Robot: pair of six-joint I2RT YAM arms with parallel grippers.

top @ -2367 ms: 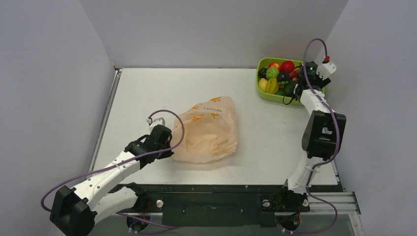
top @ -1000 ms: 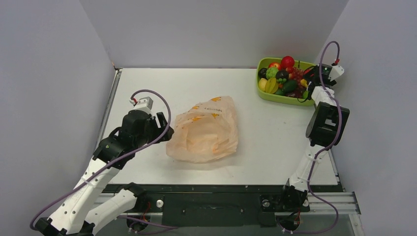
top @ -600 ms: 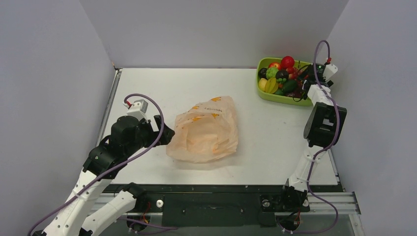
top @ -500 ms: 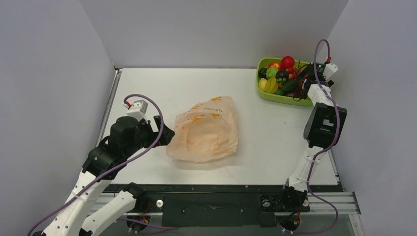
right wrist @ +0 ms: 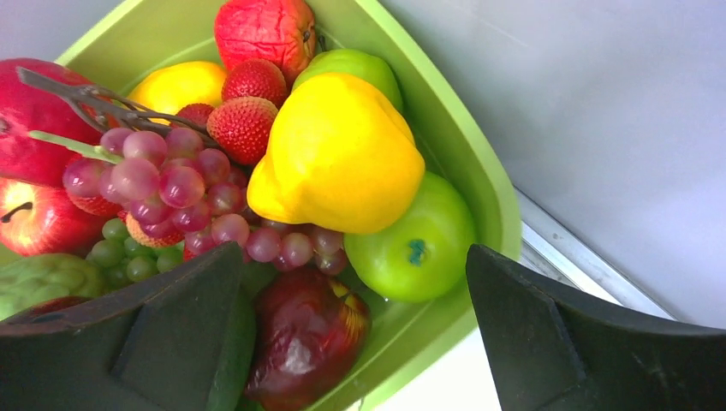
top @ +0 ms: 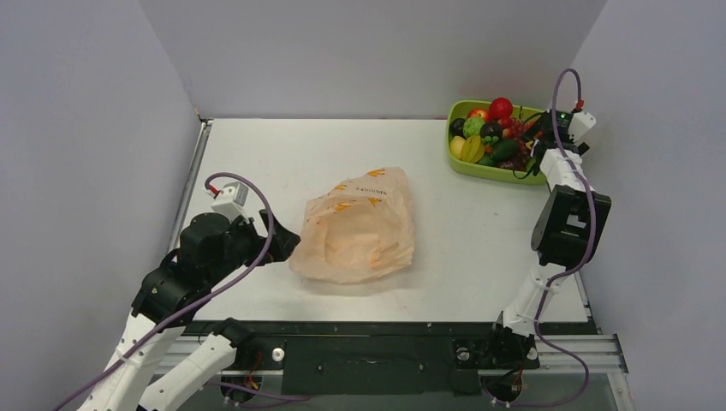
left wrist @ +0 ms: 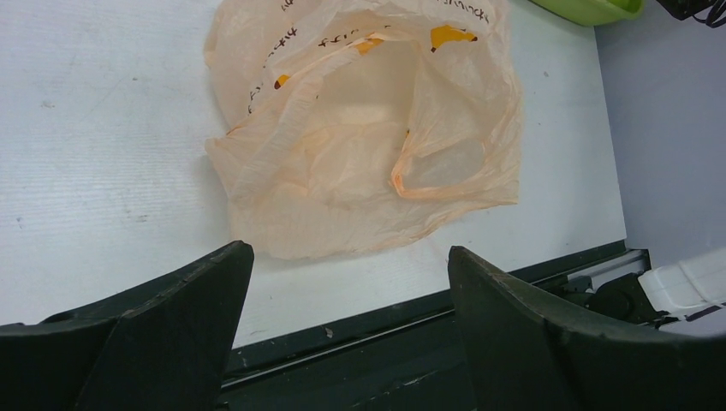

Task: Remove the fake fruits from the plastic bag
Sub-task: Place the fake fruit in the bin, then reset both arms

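1. The white table (top: 479,214) is being occupied near its middle by the plastic bag and at its far right corner by a green tray.
2. The plastic bag (top: 360,227) is being seen lying crumpled and open on the table. Its peach film is printed with orange marks, and in the left wrist view a loop handle (left wrist: 437,175) is being shown resting on top of it.
3. The lime-green tray (top: 456,163) is being filled by the fake fruits (top: 490,133), well apart from the bag.
4. The left gripper (left wrist: 347,253) is being held just beside the bag's left edge, with its fingers spread wide and nothing being gripped. It is not touching the film.
5. The right gripper (right wrist: 353,253) is being held over the tray's right side. Its fingers are spread fully apart above the fruits, and none of them is being grasped.
6. Beneath it, a yellow fruit (right wrist: 338,154) is being shown lying against a green apple (right wrist: 419,240) and a purple grape bunch (right wrist: 171,193), with a dark red fruit (right wrist: 308,338) just beside them.
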